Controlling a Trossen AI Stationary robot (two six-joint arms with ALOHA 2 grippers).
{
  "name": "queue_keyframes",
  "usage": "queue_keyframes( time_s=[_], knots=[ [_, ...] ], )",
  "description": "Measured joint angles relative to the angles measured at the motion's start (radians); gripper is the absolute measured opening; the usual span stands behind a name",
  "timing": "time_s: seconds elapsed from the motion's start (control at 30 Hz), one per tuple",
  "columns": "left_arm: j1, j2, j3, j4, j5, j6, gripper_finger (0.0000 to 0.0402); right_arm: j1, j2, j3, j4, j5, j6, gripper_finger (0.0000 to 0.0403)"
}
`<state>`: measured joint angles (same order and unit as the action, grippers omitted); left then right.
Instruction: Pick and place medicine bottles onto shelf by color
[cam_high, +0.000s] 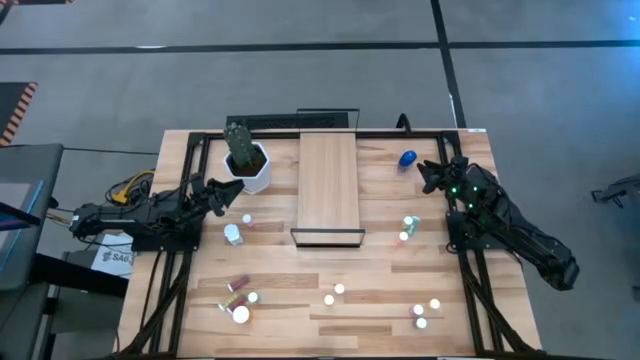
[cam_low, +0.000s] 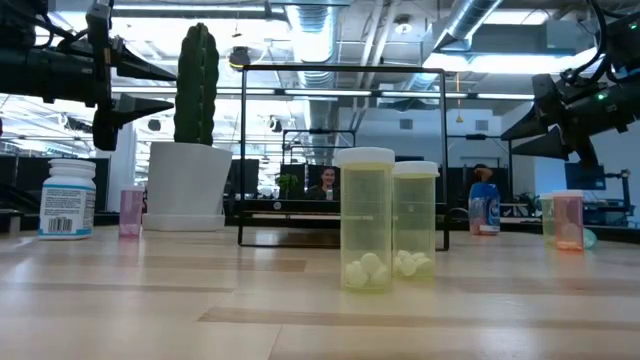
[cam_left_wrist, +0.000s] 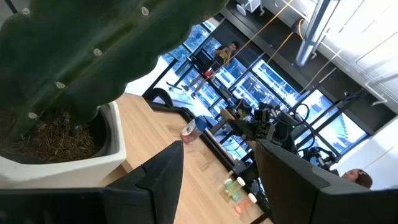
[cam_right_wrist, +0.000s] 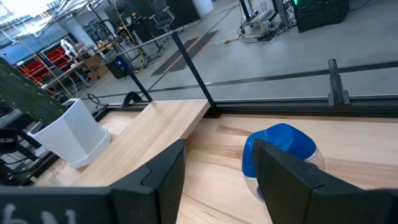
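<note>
The shelf, a long light-wood board with a dark lip, lies in the table's middle. Small white-capped medicine bottles stand scattered: two by my left arm, several along the near edge, two at the right. The blue bottle stands upright at the far right. My left gripper hovers open above the table beside the cactus pot. My right gripper hovers open just short of the blue bottle, without touching it.
The white pot with the tall cactus stands close in front of my left gripper. A dark metal frame runs round the table's edges. In the low view two yellowish bottles stand near, with a white bottle at the left.
</note>
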<state>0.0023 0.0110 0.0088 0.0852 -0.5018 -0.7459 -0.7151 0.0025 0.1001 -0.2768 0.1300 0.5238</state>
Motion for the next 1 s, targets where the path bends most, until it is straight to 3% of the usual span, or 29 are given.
queue_keyframes(
  time_s=[0.7, 0.87, 1.0],
  knots=[
    [0.0, 0.001, 0.004, 0.071, 0.003, 0.105, 0.0187, 0.0, 0.0, 0.0, 0.0, 0.0, 0.0, 0.021],
    [0.0, 0.002, 0.055, 0.101, -0.003, 0.208, 0.0187, 0.0, 0.0, 0.0, 0.0, 0.0, 0.0, 0.021],
    [0.0, 0.038, 0.092, 0.111, -0.015, 0.188, 0.0187, 0.0, 0.0, 0.0, 0.0, 0.0, 0.0, 0.021]
  ],
)
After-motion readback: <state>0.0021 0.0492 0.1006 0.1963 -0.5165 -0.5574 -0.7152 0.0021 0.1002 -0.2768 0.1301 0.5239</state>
